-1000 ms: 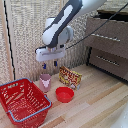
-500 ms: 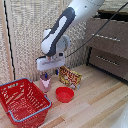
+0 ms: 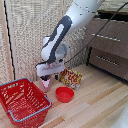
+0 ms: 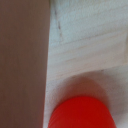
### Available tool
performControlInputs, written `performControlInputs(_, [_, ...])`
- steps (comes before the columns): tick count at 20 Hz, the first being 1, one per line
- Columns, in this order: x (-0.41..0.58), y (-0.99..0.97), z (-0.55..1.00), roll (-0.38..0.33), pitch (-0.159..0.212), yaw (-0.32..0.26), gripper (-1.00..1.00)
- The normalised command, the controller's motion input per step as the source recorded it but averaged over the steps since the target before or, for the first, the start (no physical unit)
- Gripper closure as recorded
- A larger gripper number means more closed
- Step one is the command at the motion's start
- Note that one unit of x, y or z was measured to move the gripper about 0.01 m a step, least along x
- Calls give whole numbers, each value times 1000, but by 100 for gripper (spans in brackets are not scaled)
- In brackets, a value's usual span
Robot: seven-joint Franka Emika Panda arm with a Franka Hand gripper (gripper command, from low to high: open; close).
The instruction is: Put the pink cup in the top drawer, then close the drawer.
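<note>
The white-and-grey Franka arm (image 3: 62,30) is reaching down from the upper part of the exterior view, its white boxy wrist hanging over the pale wooden floor (image 3: 95,102). The pinch receptors (image 3: 46,80) are sitting directly over the pink recepticle (image 3: 46,84), a small translucent cup that is showing just below the wrist. The fingers appear to be open astride the cup's right wall, though the picture is too soft to show any contact clearly, and whether the cup's base is touching the floor cannot be told.

A red wire shopping basket (image 3: 22,100) is standing at the exterior view's left, just beside the cup. A low round red bowl (image 3: 64,94) is resting on the floor near the cup, toward the exterior view's right. Behind the bowl a colourful snack packet (image 3: 71,78) is lying close to the light panelled wall (image 3: 25,35).

The storage unit (image 3: 107,47), a dark brown chest of drawers with thin silver bar handles, is standing at the exterior view's right, well apart from the cup. A dark cable (image 3: 100,35) is trailing from the arm across its front.

The wrist view is showing a blurred brownish surface, pale wood grain, and the red bowl (image 4: 82,112) as a bright round shape; neither finger is clearly visible there.
</note>
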Motion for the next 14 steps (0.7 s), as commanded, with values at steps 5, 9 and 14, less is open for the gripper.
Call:
performControlInputs(5, [13, 33, 0, -3, 1, 0, 100])
performControlInputs(9, [0, 0, 19, 0, 0, 0, 100])
performControlInputs(14, [8, 0, 47, 0, -6, 0, 100])
